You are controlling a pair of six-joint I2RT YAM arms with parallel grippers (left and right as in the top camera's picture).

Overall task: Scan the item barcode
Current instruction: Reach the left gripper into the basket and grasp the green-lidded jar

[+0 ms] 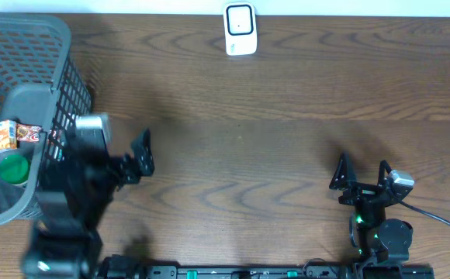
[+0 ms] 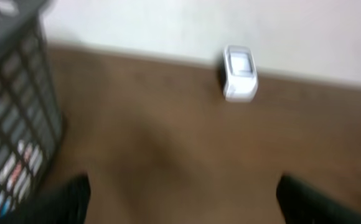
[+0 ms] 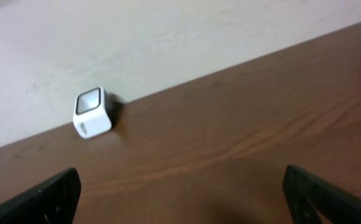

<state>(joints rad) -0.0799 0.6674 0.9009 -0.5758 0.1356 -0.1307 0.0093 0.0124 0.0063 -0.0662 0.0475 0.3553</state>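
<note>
The white barcode scanner [image 1: 240, 29] stands at the table's far edge, also seen in the left wrist view [image 2: 239, 73] and the right wrist view [image 3: 92, 113]. Items lie in the grey basket [image 1: 46, 46]: an orange-and-white packet [image 1: 4, 136], a small brown packet [image 1: 29, 133] and a green round item [image 1: 13, 168]. My left gripper [image 1: 136, 159] [image 2: 182, 202] hangs open and empty just right of the basket; its view is blurred. My right gripper [image 1: 362, 174] [image 3: 183, 196] stands open and empty near the front right.
The basket wall [image 2: 12, 93] fills the left side of the left wrist view, with coloured packets showing through its mesh. Brown wooden table [image 1: 248, 139] spreads between the two arms and back to the scanner. A black cable [image 1: 442, 221] runs from the camera on the right gripper.
</note>
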